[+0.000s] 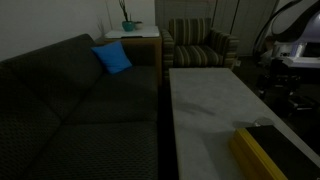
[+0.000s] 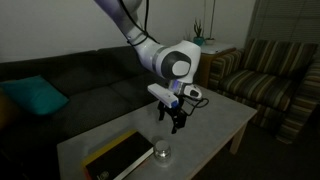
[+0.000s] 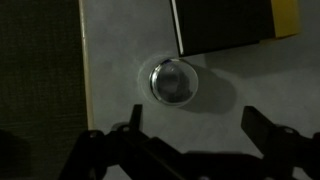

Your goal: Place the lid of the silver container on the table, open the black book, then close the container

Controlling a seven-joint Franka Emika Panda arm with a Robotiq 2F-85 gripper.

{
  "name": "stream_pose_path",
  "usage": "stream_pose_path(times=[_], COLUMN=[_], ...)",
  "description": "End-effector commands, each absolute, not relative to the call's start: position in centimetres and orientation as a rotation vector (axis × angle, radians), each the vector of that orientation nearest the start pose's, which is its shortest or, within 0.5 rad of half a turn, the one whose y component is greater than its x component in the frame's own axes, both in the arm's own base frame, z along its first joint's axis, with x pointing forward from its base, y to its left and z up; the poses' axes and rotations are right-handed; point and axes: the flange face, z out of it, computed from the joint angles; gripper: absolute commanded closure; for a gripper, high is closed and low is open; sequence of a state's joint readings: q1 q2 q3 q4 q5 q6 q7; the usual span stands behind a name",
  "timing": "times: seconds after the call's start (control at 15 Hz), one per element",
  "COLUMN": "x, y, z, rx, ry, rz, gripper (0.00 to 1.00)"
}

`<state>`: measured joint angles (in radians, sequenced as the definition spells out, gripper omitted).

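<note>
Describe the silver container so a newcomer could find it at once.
Start at the long pale stone-look table in front of the dark sofa. Near its end lies a black book with yellow sides. Just beside the book stands the silver container: small, round and shiny, far smaller than the book.

wrist view looks down on the table (image 3: pixel 110 60); both exterior views share it and the black book (image 2: pixel 120 153).

My pincer (image 2: pixel 178 124) hangs above the table (image 2: pixel 225 125), jaws wide, nothing between them. Wrist view: silver container (image 3: pixel 174 81) stands just beyond my fingertips, bare tabletop on three sides. Fourth side tight: corner of the black book (image 3: pixel 225 25) lies just beside it. Sofa (image 2: pixel 85 78) borders one long table edge.
</note>
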<state>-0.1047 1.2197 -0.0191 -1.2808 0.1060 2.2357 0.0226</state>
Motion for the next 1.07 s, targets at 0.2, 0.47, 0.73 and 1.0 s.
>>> stream_pose_path(times=[0.2, 0.47, 0.73, 1.0], x=[67.6, 66.9, 67.2, 66.8], y=[-9.1, -8.7, -9.1, -7.6], z=[-7.7, -8.2, -8.0, -8.7], rx=[-2.955, -2.941, -2.929, -2.962], ry=[0.296, 0.274, 0.266, 0.277], rz=[0.649, 0.694, 0.690, 0.714], gripper=[0.00, 0.00, 0.00, 0.00])
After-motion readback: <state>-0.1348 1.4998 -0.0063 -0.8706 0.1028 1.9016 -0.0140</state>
